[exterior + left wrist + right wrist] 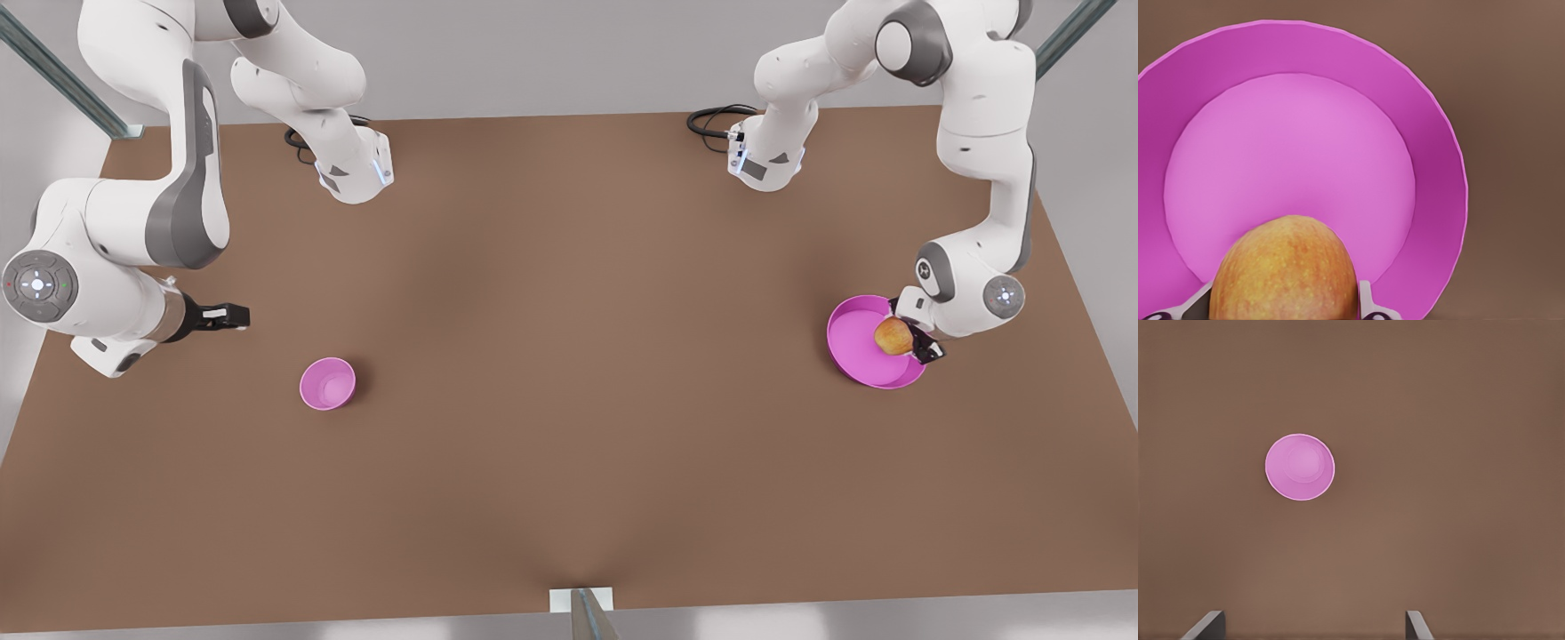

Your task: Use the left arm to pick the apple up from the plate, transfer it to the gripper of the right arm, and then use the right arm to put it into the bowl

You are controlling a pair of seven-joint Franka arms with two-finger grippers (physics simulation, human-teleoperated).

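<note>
I read the left gripper [909,340], bulky and black, at the front view's right, over the wide shallow magenta plate [855,342]. Its fingers [1368,301] sit against both sides of the small round yellow apple with an orange-red blush [893,336], clamped on it. In the left wrist view the apple [1285,270] sits between the two pale finger tips with the plate's [1431,153] flat pink centre behind it; I cannot tell whether the fruit touches the dish or hangs just above it. The plate lies near the brown desk's [569,427] edge at the front view's right.

The right arm waits at the front view's left. Its slim black gripper [233,316] points along the desk toward the middle, above the surface. In the right wrist view two dark fingertips [1205,627] stand well apart, so I log it as spread wide and holding nothing.

The small round pink-purple bowl [327,383] sits upright on the desk near that gripper, toward the desk's near edge, with nothing inside it that I can see [1300,467].
</note>
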